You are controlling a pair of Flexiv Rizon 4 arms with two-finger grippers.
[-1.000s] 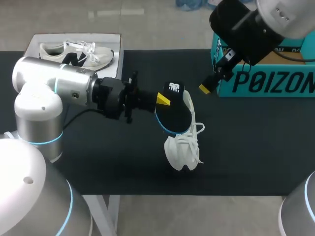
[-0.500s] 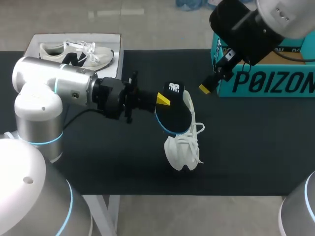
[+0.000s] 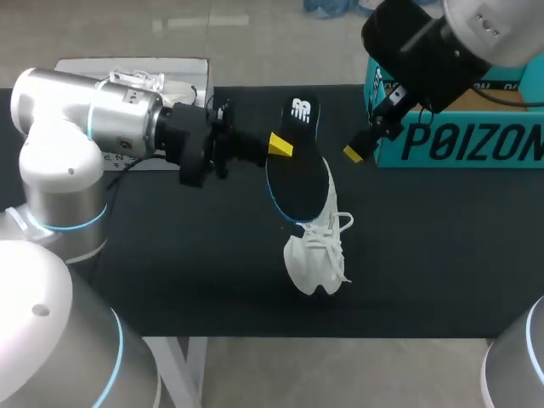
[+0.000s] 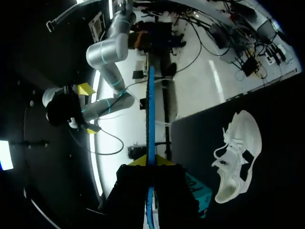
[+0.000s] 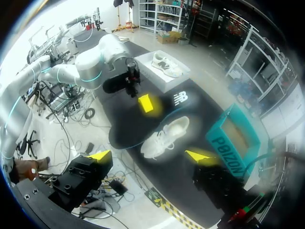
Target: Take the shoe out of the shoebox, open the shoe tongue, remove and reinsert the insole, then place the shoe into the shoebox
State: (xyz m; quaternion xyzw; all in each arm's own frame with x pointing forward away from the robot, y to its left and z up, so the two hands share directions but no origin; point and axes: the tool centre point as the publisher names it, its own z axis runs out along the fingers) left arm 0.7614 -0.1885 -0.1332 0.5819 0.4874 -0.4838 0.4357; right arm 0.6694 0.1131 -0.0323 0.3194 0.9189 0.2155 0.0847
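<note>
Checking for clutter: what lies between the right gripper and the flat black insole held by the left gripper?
Nothing: in the head view only bare black tabletop shows between the right gripper and the flat black insole in the left gripper.

Right gripper (image 5: pixel 150 156), fingers spread, above white shoe (image 5: pixel 164 136); left gripper (image 5: pixel 145 103) grips black insole (image 5: pixel 143 125); teal shoebox (image 5: pixel 233 138) alongside.

The shoe (image 3: pixel 314 255) is white, laces included, with a black patch on its side. Above the shoe, the insole (image 3: pixel 297 170) is black with a thin blue rim and a white logo at the end far from the shoe. The left end effector (image 3: pixel 280 144) and the right end effector (image 3: pixel 355 153) have bright yellow tips. Beyond the shoe, the shoebox (image 3: pixel 459 140) is teal with black lettering. Under the shoe, the bench (image 3: pixel 442 255) is black.
</note>
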